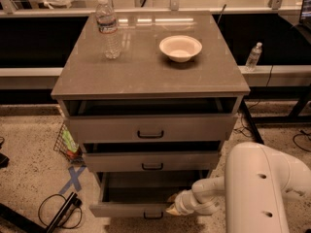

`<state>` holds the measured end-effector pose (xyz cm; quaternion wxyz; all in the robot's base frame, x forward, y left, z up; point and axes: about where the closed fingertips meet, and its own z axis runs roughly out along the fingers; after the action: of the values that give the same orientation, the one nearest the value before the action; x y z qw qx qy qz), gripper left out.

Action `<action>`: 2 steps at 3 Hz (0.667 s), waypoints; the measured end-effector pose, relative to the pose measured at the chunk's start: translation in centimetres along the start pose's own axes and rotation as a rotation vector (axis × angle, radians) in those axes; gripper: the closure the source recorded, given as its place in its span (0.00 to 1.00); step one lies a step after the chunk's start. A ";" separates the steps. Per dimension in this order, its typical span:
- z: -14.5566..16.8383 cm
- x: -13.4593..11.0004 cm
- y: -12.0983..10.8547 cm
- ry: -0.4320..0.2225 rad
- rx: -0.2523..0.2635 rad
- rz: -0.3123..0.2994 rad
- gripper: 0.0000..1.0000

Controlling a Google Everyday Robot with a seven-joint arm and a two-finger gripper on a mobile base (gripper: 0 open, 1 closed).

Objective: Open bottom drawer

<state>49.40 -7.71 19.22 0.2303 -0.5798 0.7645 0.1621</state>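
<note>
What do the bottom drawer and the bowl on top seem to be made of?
The bottom drawer: likely painted metal or laminate, matte grey-beige, flat front; the claw sits at its front edge. The bowl: perhaps ceramic or plastic, smooth cream surface.
</note>
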 end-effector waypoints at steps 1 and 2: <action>-1.0 1.2 3.1 0.005 -0.040 0.027 1.00; -1.0 1.1 3.1 0.005 -0.040 0.027 1.00</action>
<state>46.05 -8.26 19.37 0.2146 -0.5743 0.7695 0.1789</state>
